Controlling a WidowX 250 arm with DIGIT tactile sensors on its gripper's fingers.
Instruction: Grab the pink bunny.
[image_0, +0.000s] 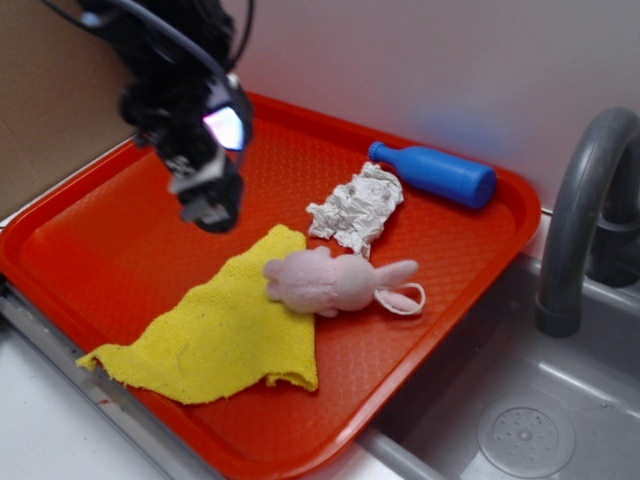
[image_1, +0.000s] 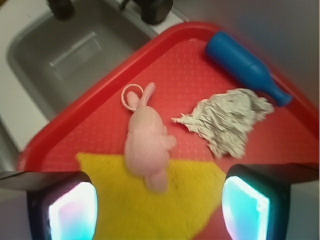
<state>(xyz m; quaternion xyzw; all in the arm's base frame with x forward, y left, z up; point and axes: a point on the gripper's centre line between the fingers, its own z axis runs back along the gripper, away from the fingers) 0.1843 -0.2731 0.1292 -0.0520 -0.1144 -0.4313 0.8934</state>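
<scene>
Red tray (image_0: 90, 250) fills the scene, sitting beside a grey sink (image_0: 520, 420) with its faucet (image_0: 580, 220). Nearest on the tray lies the yellow cloth (image_0: 215, 340), spread flat toward the tray's front edge. Resting on the cloth's far corner is the pink bunny (image_0: 325, 282), lying on its side, ears stretched onto bare tray toward the sink. Just behind the bunny sits the crumpled white paper wad (image_0: 358, 208), apart from it. Farther back, near the tray's rear rim, a blue bottle (image_0: 435, 173) lies on its side. The gripper (image_0: 210, 205) hangs above the tray, off to the bunny's side, fingers (image_1: 72, 210) spread wide with nothing between them.
</scene>
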